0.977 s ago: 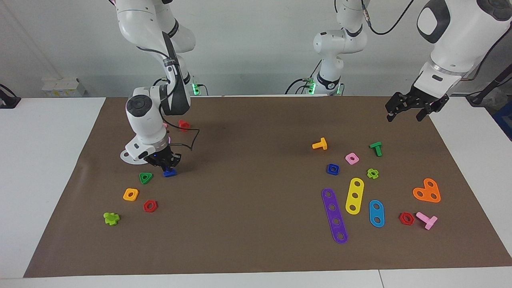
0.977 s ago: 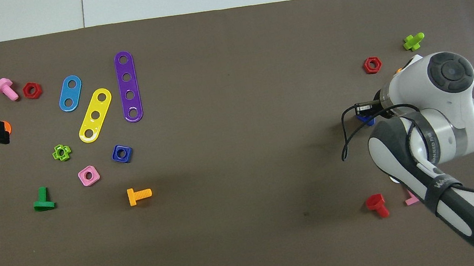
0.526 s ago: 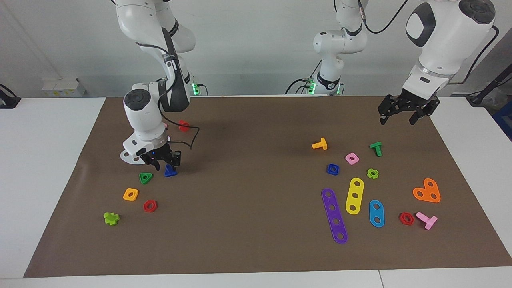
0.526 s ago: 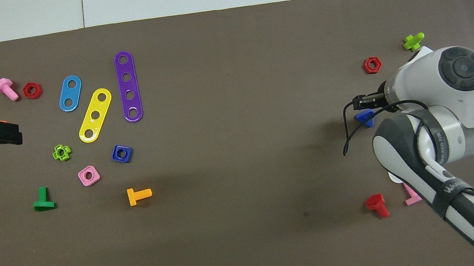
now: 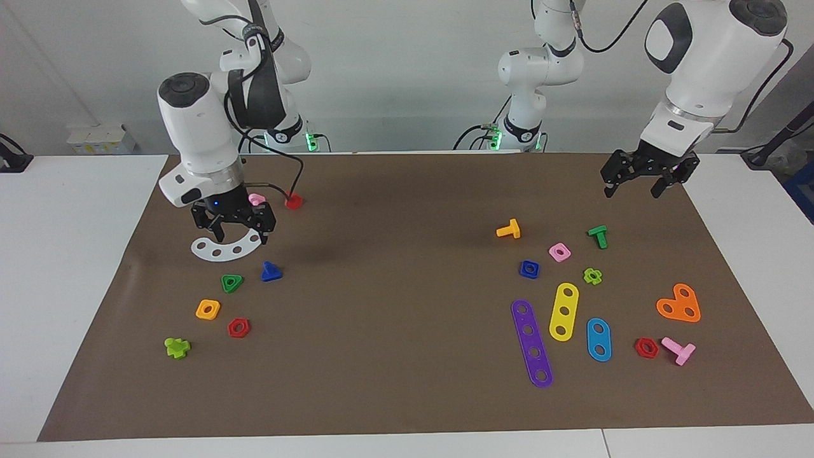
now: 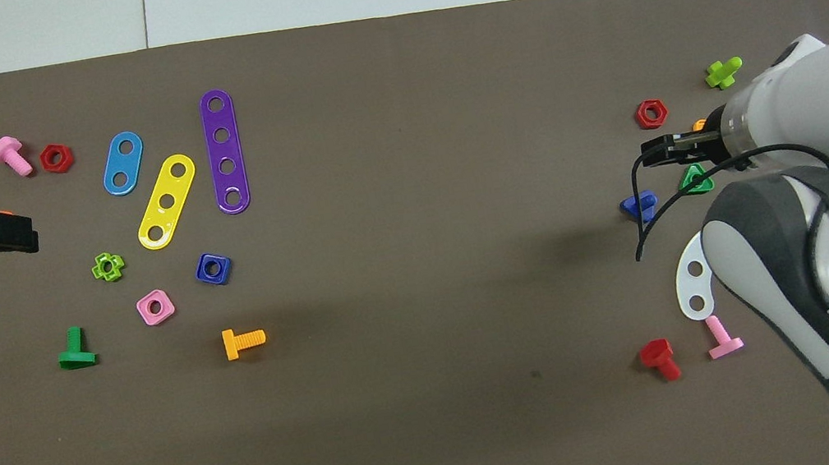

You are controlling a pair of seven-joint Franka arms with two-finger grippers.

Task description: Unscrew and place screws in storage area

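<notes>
1. At the right pincer (image 5: 234,224): spread wide, pinching nothing, up in the air over the white curved strip (image 5: 226,247).
2. Just under and past it: one blue bolt (image 5: 271,271), lying loose on the mat in the storage area (image 5: 159,286). Sits beside the green triangular nut (image 5: 231,282), a little farther from the robots than the strip.
3. Judged as the step in hand: drop-off done, pincer clear of the bolt.
4. Next move, likely: pull the right arm up and away without brushing the strip. No bolt seen threaded into any strip (hard to be sure at this range), so perhaps nothing left to unscrew.
5. At the left pincer (image 5: 639,178): spread, empty, waiting over the mat's edge at the left arm's end of the bench (image 5: 76,254).
6. Counted around the white strip:
   - one red bolt (image 5: 293,201) and one pink bolt (image 5: 256,199);
   - one orange square nut (image 5: 208,309), one red hex nut (image 5: 238,327), one lime piece (image 5: 177,347).
7. Counted at the left arm's end:
   - three holed strips, purple (image 5: 531,343), yellow (image 5: 563,311) and blue (image 5: 598,339);
   - one orange heart plate (image 5: 679,303);
   - three bolts and four nuts.
</notes>
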